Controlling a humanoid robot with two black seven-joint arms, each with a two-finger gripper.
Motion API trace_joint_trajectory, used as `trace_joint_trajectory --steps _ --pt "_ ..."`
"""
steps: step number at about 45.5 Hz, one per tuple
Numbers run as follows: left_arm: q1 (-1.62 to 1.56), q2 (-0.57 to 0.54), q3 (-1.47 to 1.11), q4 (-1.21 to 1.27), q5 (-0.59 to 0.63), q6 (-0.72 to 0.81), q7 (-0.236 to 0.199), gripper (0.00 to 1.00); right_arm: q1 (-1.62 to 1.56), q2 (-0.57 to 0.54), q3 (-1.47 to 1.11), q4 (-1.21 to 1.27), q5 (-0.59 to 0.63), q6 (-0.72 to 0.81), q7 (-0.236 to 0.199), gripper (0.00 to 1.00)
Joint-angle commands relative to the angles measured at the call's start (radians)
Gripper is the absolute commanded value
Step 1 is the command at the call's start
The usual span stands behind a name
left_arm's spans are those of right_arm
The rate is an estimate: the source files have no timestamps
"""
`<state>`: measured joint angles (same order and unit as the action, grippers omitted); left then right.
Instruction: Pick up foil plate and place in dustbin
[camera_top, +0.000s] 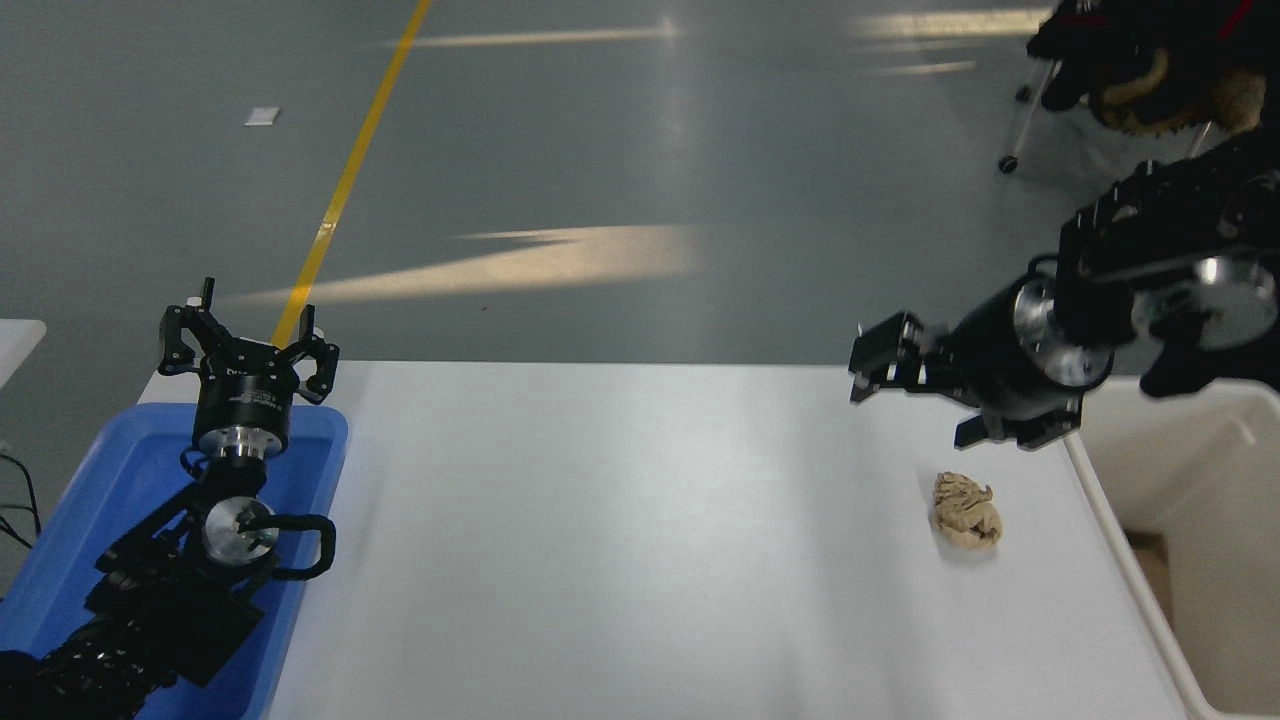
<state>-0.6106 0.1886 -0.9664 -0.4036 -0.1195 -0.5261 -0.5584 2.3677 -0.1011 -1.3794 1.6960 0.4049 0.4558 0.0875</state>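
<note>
**Hovering empty over the table's far right corner: the right gripper**

Nearest you, the left arm (150, 600) comes in at the lower left and lies along the blue tray (60, 560), which sits at the table's left edge. The left gripper (250, 335) stands over the tray's far end, pointing away from you with its jaws spread wide and nothing between them.

The white table (620, 540) fills the middle of your view. On its right part lies a small crumpled tan paper ball (966, 510), resting on the surface near the right edge and apart from both grippers.

The dustbin (1170, 470) stands just beside the table's right edge, cream-walled and cut off by the picture's right border. You see only part of its inside, a pale wall and a brownish patch low down. The foil plate does not show anywhere in this view; if it is in the bin, that part is hidden from you.

Farther back, the right arm (1180, 270) reaches in from the right edge above the dustbin's far left corner. The right gripper (925, 385) points mostly down over the table's far right corner, raised off the surface and just beyond the paper ball. It is a little blurred, but its jaws look parted and they hold nothing.

Beyond the table lies grey floor with a yellow line (345, 190) running away on the left. A wheeled chair (1150, 60) draped in dark clothing stands at the top right.
</note>
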Motion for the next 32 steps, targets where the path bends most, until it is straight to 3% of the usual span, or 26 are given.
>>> trace_joint_trajectory --steps 1,11,32 --pt "0.0 0.0 0.0 0.0 0.0 0.0 0.0 0.99 0.131 0.101 -0.065 0.049 0.141 0.122 -0.006 1.0" --pt "0.0 0.0 0.0 0.0 0.0 0.0 0.0 0.99 0.081 0.101 -0.28 0.049 0.232 0.248 -0.005 1.0" --pt "0.0 0.0 0.0 0.0 0.0 0.001 -0.002 0.99 0.077 0.101 -0.268 0.049 0.244 0.33 -0.003 1.0"
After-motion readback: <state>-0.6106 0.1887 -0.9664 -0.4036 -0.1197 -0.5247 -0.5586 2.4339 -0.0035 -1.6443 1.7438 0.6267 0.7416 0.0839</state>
